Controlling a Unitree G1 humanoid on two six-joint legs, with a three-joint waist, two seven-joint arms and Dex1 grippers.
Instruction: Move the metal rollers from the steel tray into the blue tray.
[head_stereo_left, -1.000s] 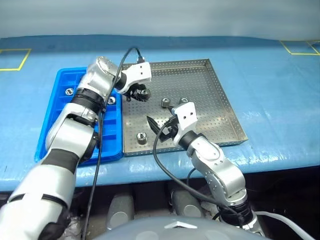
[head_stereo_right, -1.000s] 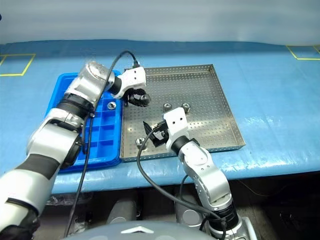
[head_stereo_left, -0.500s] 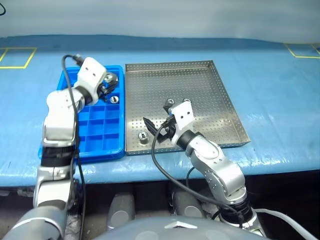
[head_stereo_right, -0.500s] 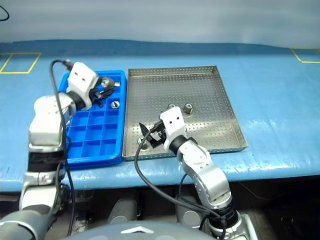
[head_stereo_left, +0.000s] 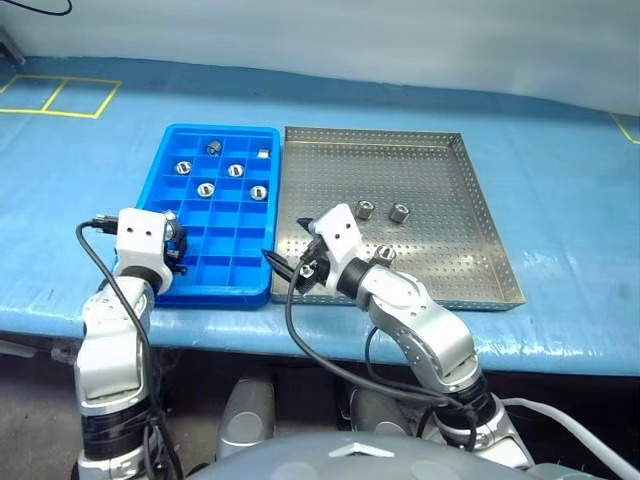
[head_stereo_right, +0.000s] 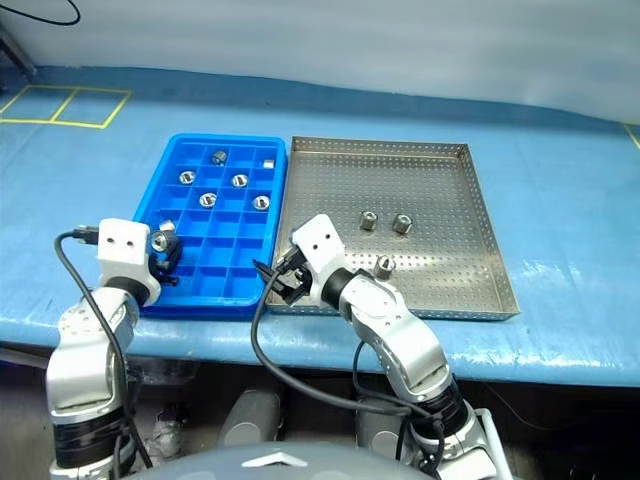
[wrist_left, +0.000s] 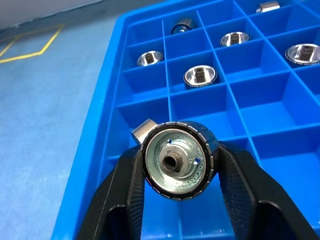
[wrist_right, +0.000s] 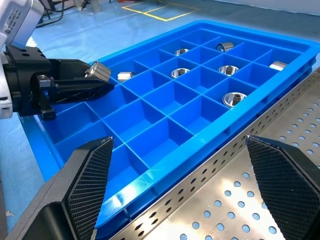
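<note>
One shiny hollow metal roller (wrist_left: 177, 160) sits pinched in the left end effector (wrist_left: 178, 186) over the blue gridded plastic tray (head_stereo_left: 160, 182) (right end effector (wrist_right: 182, 185) spread); next, release into an empty cell

Seven metal rollers (head_stereo_left: 205, 189) sit in cells of the one blue tray (head_stereo_left: 222, 129). Four lie in view in the one steel tray (head_stereo_left: 330, 180). One more is pinched in the left gripper (wrist_left: 179, 160).
</note>
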